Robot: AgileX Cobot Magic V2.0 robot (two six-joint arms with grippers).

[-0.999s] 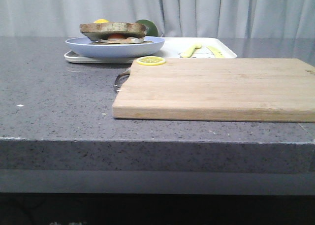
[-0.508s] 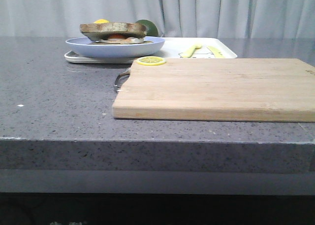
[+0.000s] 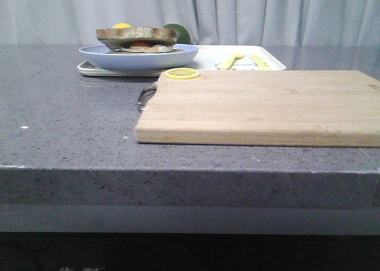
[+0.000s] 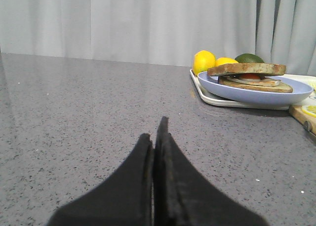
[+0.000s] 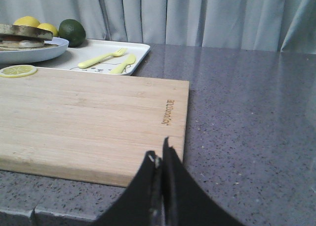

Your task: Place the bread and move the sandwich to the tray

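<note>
Countertop [image 3: 65,117] of dark speckled stone carries everything. Biggest on it is the wooden cutting board [image 3: 261,108], lying with its long axis across the robot's front and bare but for a lemon slice [image 3: 182,73] at its far left corner. Behind the board sits the tray [image 3: 208,57], also long side across, with a yellow fork [image 5: 101,59] and knife [image 5: 123,64] on its right half. The sandwich [image 3: 138,38] on its blue plate rests on the tray's left half, the plate's edge overhanging the tray's left rim slightly. The bread [image 4: 246,68] lies flat as the top layer, over the fried egg, so both parts of the task look done from here.

Two lemons [image 4: 204,62] and a dark green fruit [image 5: 72,31], probably a lime or avocado, sit behind the plate; whether they touch the tray is unclear from these low angles.

The left gripper [image 4: 155,137] has its fingers pressed together, holding nothing, low over bare counter; the sandwich lies ahead of it and off to its right. The right gripper [image 5: 162,159] is likewise closed and empty, near the board's near right corner, with the sandwich far ahead and well to its left. The left arm is the nearer one to the plate, should any nudge be needed.
</note>
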